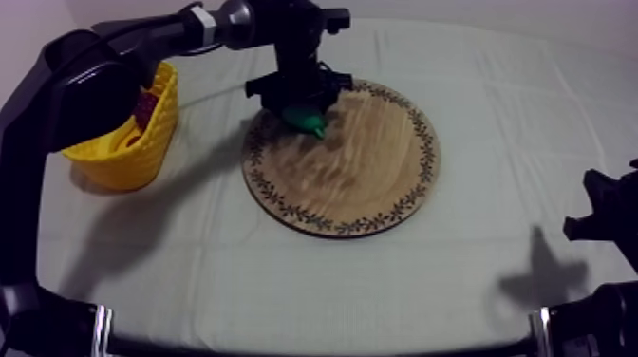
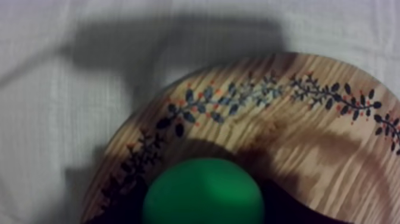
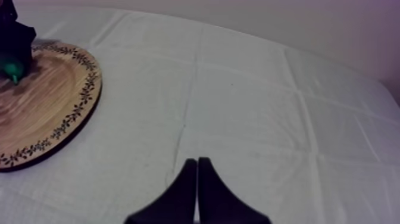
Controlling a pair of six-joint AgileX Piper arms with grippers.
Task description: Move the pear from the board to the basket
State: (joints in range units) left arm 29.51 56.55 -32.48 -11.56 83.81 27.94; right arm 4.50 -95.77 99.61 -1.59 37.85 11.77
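Note:
The green pear lies on the far left part of the round wooden board. My left gripper is directly over the pear, touching or nearly touching it. In the left wrist view the pear looms very close over the board's patterned rim. The yellow basket stands at the left of the table, partly hidden by my left arm. My right gripper is shut on nothing and rests low over the cloth at the right. From there the pear sits under the left gripper.
A small red fruit sits inside the basket. The board lies left of my right gripper, with open cloth between them. Cloth-covered table stretches to the front and right of the board.

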